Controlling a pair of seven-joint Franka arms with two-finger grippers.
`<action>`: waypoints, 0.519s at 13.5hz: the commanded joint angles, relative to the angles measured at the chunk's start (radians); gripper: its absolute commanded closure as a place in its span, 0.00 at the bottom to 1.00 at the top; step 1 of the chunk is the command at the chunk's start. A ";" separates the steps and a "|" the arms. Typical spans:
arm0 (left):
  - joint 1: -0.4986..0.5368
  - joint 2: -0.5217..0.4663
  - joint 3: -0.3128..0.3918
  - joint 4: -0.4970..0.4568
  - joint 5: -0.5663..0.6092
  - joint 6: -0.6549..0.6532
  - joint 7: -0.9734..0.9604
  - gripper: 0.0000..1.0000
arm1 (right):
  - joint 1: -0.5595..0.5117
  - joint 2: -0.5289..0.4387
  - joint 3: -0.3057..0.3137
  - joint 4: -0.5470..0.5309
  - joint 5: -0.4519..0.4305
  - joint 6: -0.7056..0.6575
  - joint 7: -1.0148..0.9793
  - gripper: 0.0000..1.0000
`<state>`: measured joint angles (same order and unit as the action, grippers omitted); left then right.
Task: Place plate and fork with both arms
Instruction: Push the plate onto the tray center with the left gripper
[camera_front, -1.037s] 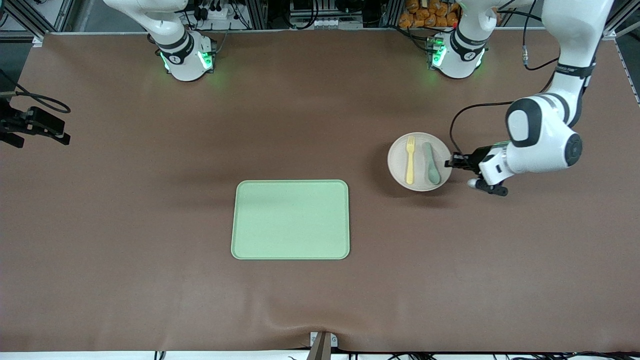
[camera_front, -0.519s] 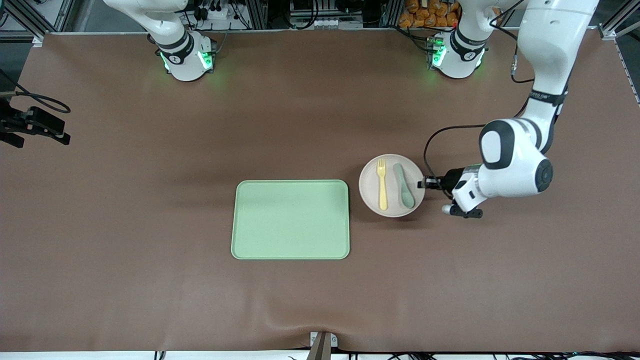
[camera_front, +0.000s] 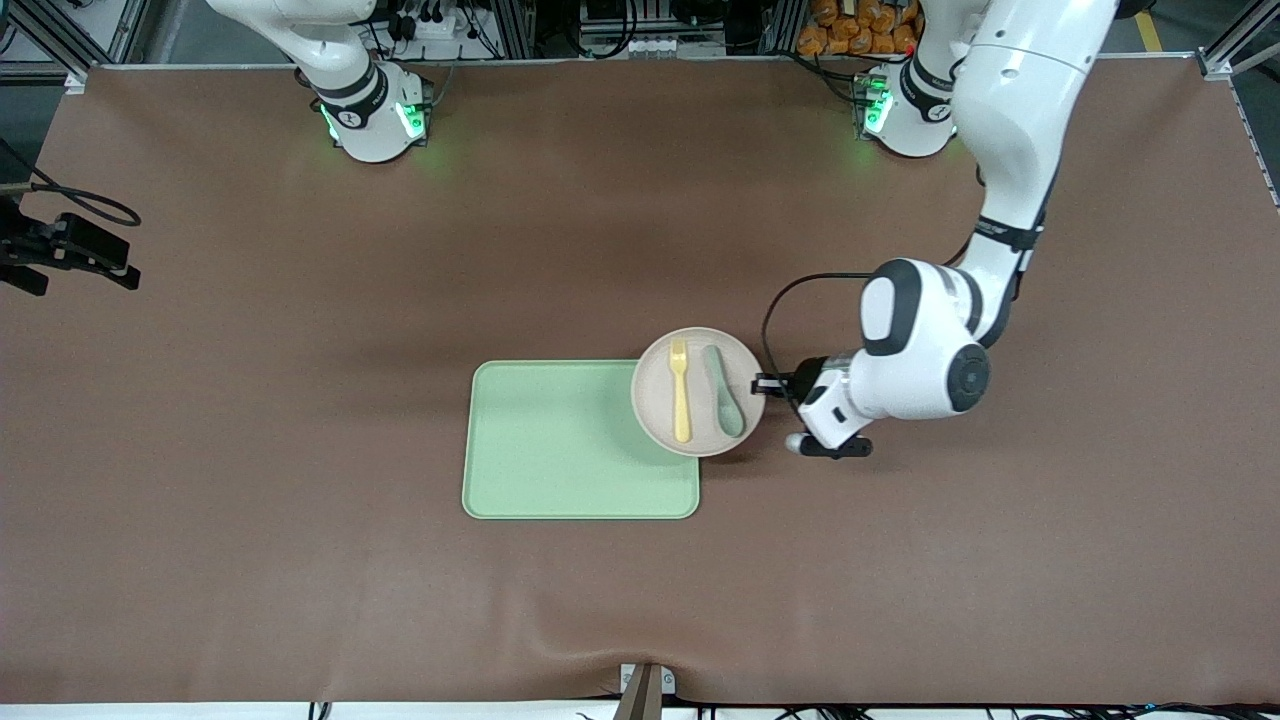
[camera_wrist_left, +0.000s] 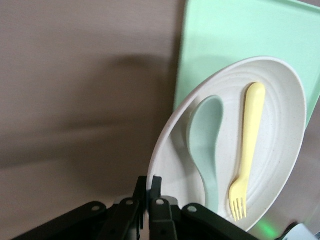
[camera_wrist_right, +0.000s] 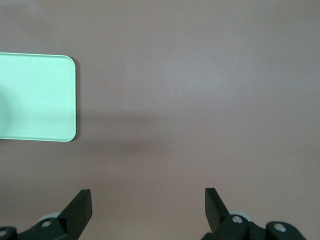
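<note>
Left gripper (camera_front: 762, 384): clamped on the rim of the plate (camera_front: 655, 395), at the edge toward the left arm's end of the table; in the left wrist view its fingers (camera_wrist_left: 156, 187) pinch that rim.
Plate: held in the air, partly over the tray's corner toward the left arm's end, the rest over bare table (camera_front: 900, 560) beside the tray.
Fork (camera_front: 680, 390): lies in the plate, tines pointing toward the robots' bases.
Spoon (camera_front: 724, 393): lies in the plate just beside the fork, between the fork and the left gripper.
Tray (camera_front: 560, 450): flat on the table; only the plate overlaps it.
Right gripper (camera_wrist_right: 147, 205): fingers wide apart, holding nothing, over bare table near a corner of the tray; the right arm waits.
</note>
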<state>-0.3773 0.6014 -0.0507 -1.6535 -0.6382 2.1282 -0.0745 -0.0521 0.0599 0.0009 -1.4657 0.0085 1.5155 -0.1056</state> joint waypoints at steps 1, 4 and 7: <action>-0.057 0.084 0.008 0.118 -0.012 0.016 -0.106 1.00 | -0.003 0.000 -0.001 0.005 0.010 -0.008 -0.006 0.00; -0.121 0.152 0.011 0.202 -0.011 0.084 -0.185 1.00 | 0.000 0.000 0.001 0.010 0.018 -0.002 -0.003 0.00; -0.155 0.225 0.011 0.282 -0.012 0.139 -0.212 1.00 | 0.012 0.003 0.002 0.011 0.019 0.005 -0.002 0.00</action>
<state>-0.5115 0.7619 -0.0497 -1.4628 -0.6382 2.2504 -0.2623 -0.0504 0.0599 0.0035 -1.4655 0.0173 1.5211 -0.1056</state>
